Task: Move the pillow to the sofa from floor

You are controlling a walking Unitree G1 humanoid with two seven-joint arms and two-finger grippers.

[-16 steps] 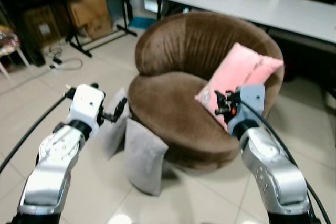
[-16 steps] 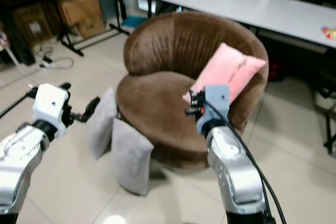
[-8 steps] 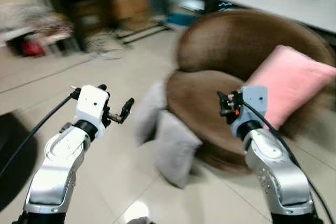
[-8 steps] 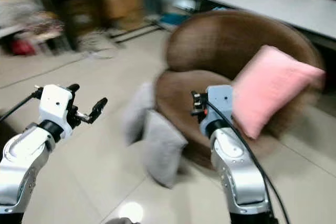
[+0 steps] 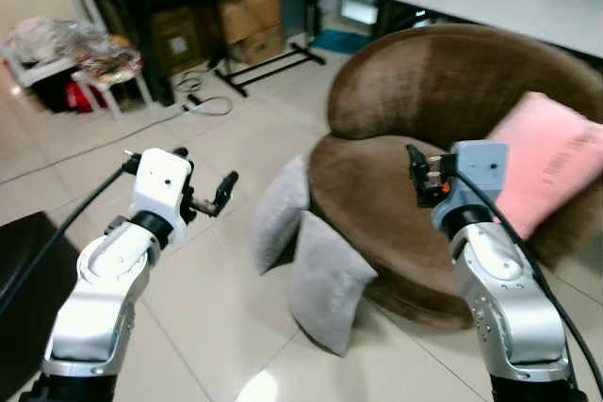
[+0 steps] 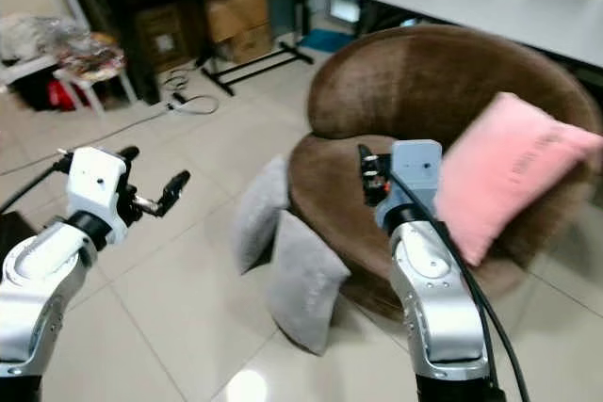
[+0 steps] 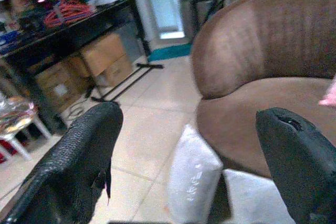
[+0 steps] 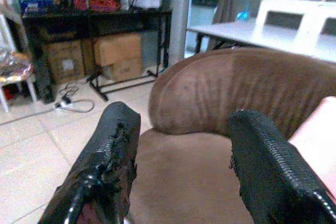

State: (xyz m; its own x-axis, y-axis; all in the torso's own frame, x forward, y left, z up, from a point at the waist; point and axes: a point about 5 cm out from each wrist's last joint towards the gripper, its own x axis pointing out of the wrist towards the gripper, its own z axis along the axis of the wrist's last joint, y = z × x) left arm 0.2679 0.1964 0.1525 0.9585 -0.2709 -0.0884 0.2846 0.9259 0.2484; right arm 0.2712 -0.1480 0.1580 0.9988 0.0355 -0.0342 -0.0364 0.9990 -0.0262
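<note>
Beside the brown sofa (image 5: 443, 120), two grey pillows (image 5: 325, 280) lean on the floor between the open, empty grippers (image 5: 219, 197), awaiting pickup.

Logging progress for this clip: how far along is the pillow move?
Partly done: a pink pillow already lies on the brown sofa. Nothing is in hand; the left gripper and right gripper are open and empty. Two grey pillows still lean on the floor against the sofa.
</note>
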